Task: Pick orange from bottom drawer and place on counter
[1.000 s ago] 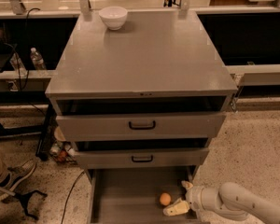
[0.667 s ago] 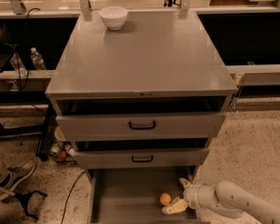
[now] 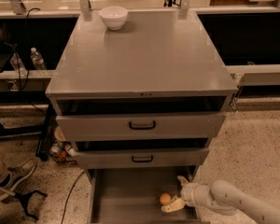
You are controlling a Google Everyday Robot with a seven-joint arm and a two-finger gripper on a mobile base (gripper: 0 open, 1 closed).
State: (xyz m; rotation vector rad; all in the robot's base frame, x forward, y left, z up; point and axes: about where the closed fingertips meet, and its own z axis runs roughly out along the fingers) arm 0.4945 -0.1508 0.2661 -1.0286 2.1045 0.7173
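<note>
Down low in the pulled-out grey metal bottom drawer tray (image 3: 126, 195): small round orange fruit (image 3: 165, 199), just beside the pale two-finger gripper (image 3: 173, 194) with spread-apart fingers (image 3: 171, 205), pinching nothing. Probably light, firm, smooth (rolls easily), so best squeezed across the middle. Further back, broad flat grey counter top (image 3: 144, 55), white bowl (image 3: 113, 17).

Even overhead light falls on the broad grey metal desk (image 3: 144, 55), leaving a soft sheen near the round white bowl (image 3: 113, 17). The gaps above the drawer fronts are black. The low grey metal bottom drawer (image 3: 126, 195) lies dim (shaded by the cabinet). There the pale cream pincer (image 3: 177, 192), fingers spread, stands out beside the small round orange (image 3: 165, 199).
</note>
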